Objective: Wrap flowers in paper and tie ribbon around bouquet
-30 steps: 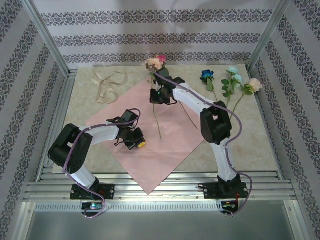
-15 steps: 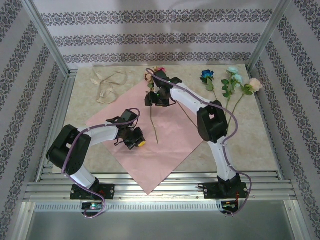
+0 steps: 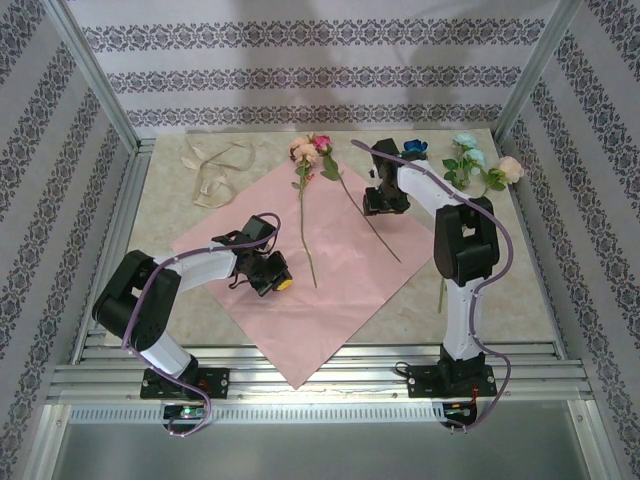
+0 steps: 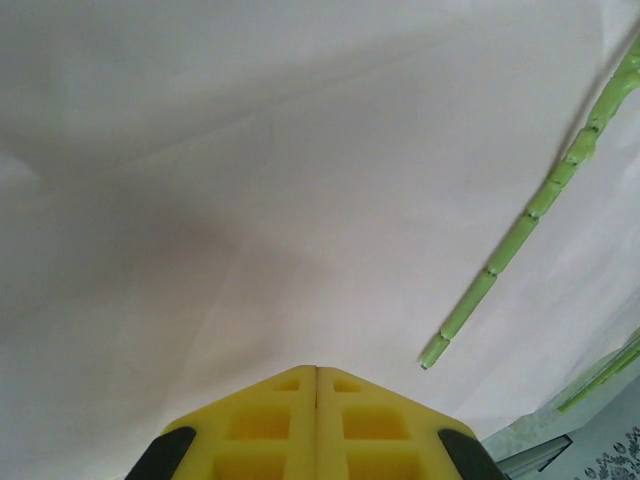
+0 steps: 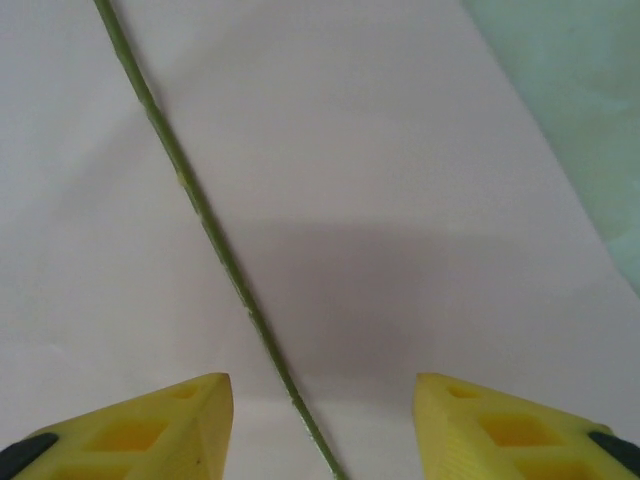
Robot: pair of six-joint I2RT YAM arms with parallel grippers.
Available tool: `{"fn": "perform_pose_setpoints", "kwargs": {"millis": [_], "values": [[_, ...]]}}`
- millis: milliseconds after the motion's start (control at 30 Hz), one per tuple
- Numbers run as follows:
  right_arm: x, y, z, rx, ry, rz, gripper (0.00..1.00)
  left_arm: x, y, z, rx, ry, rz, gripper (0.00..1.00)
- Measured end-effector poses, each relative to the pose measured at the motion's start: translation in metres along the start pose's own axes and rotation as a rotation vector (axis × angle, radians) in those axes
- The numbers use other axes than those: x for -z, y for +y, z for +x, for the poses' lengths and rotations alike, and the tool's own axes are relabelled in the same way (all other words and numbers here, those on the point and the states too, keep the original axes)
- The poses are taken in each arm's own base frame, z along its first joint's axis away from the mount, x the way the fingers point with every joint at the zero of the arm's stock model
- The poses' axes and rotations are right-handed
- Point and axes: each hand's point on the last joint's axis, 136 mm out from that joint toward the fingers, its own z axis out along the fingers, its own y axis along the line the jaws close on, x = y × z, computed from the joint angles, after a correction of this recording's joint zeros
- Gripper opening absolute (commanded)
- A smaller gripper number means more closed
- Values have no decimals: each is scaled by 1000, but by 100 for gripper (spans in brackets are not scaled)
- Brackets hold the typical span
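Top view, flowers: two lie on the paper (image 3: 300,290) with their blooms (image 3: 310,150) at its far corner. The rest (image 3: 470,165) are on the table, far right.
Top view, ribbon (image 3: 215,170): far left, well apart.
Top view, right claw (image 3: 383,200): it hovers over the right-hand stem (image 3: 385,240).
Top view, left claw (image 3: 270,275): it sits low over mid-sheet.
Left wrist, left claw (image 4: 317,372): closed and empty, with a stem end (image 4: 530,215) ahead to the right.
Right wrist, right claw (image 5: 322,385): jaws apart and empty, with the stem (image 5: 200,215) running between them, untouched.
Handling: the stems look light, wiry and apt to roll, so I'd grip mid-stem and spare the blooms.
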Motion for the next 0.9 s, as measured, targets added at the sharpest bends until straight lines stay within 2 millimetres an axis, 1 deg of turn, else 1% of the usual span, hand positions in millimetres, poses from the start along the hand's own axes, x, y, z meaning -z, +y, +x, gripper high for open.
{"fn": "perform_pose_setpoints", "kwargs": {"millis": [100,200,267,433,500,733,800,833,900], "values": [[-11,3,11,35,51,8,48,0,0,0,0,0,0,0],[-20,7,19,64,90,12,47,0,1,0,1,1,-2,0],[-24,12,23,83,113,15,45,0,1,0,1,1,-2,0],[-36,22,24,118,151,24,39,0,1,0,1,1,-2,0],[-39,23,25,139,161,35,33,0,1,0,1,1,-2,0],[-35,34,24,224,153,54,9,0,0,0,1,1,-2,0],[-35,41,26,255,150,60,2,0,1,0,1,1,-2,0],[-35,43,26,264,148,61,0,0,1,0,1,1,-2,0],[-36,50,27,282,143,61,0,0,1,0,1,1,-2,0]]}}
